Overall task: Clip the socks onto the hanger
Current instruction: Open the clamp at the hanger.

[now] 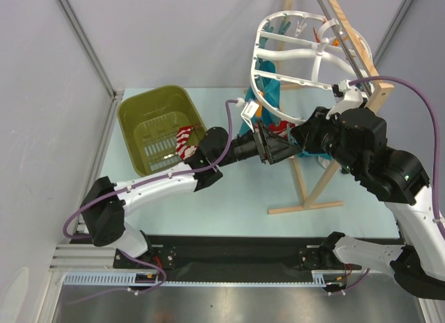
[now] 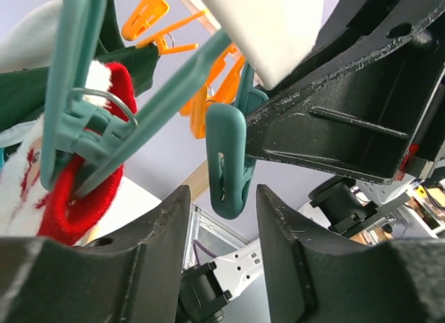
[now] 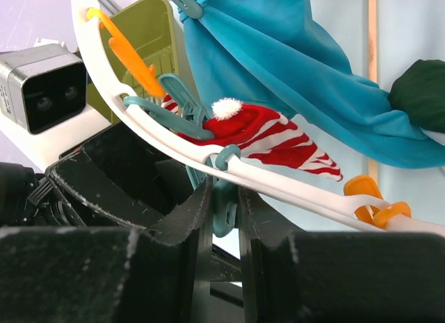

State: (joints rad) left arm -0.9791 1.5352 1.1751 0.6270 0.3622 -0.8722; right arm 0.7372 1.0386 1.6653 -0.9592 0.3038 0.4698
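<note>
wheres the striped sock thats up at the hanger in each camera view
Top external: the sock is a red patch at centre, under the hanger and its low rim.
Left wrist: far left, in a closed teal clip.
Right wrist: centre, just above the white rim and the right claw.
Shared landmark: the hanger's orange clips, in all three.

The left arm (image 1: 163, 183) and right arm (image 1: 389, 174) pair glossy white shells with bulky matte black joint housings (image 1: 104, 219). Thin purple cables (image 1: 403, 82) loop along them. Black pincer fingers (image 2: 156, 267) show pale scuffs, scratches.
</note>
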